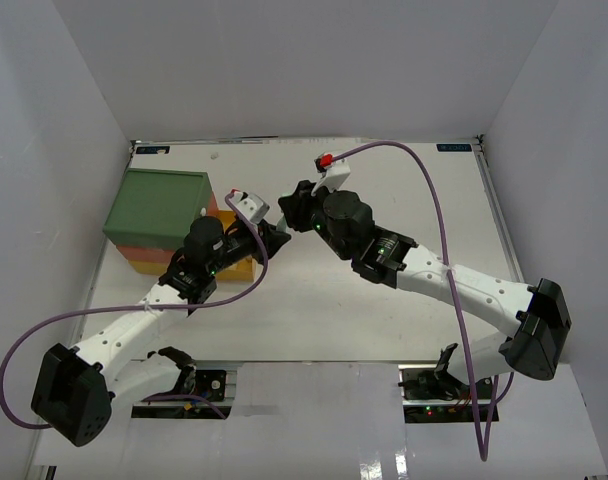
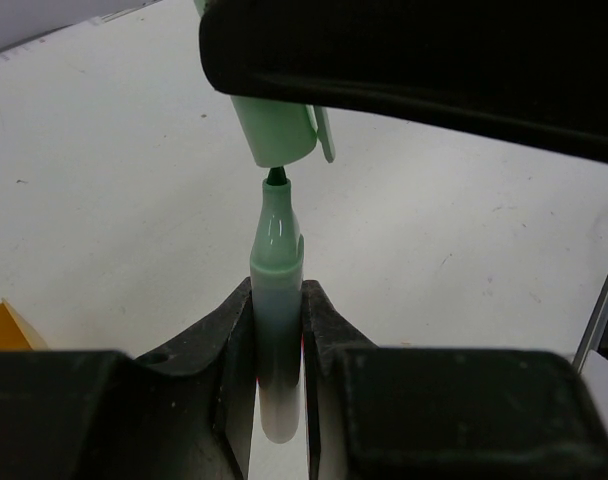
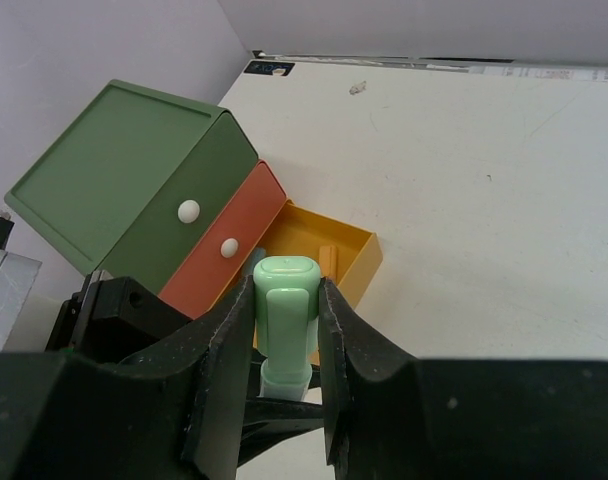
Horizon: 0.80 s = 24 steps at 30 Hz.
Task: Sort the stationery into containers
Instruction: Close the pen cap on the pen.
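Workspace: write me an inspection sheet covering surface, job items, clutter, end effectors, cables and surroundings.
Surface: white table, faintly scuffed.
Job's things: mint-green marker, tip bare; its cap at the tip, not seated; drawer unit, green over red over yellow; yellow drawer open.
Clutter: small pale scrap near the far edge.
End effectors: left end effector shut on the marker; right end effector shut on the cap.
Cables: purple cables hang in loops, one arching over the table.
Surroundings: white walls on three sides.
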Motion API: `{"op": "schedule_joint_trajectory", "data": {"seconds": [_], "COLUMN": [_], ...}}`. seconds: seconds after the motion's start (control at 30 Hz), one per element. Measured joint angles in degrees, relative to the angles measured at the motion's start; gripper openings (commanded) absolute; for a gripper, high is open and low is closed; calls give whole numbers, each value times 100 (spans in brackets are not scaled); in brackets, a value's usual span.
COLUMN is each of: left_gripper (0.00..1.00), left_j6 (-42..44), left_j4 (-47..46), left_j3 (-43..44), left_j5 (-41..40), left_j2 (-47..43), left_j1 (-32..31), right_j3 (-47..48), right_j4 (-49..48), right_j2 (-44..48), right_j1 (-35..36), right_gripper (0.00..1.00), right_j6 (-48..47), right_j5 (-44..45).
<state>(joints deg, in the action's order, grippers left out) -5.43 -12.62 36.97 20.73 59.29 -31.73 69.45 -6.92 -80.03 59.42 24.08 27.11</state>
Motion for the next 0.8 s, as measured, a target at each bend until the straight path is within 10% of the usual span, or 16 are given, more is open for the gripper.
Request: {"op": "schedule_joint_trajectory", "data": {"seconds": [0.8], "left_gripper": [0], "left_j6": [-107], "left_j4": [-109], "left_j3": [-181], "left_j5": [-90], "left_j2": [-136], "left_j1": [0], "right_j3": [-282], "right_j4": [-157], "right_j2": [-85], "right_j1": [195], "right_gripper": [14], "right_j6": [409], "right_j5": [170]}}
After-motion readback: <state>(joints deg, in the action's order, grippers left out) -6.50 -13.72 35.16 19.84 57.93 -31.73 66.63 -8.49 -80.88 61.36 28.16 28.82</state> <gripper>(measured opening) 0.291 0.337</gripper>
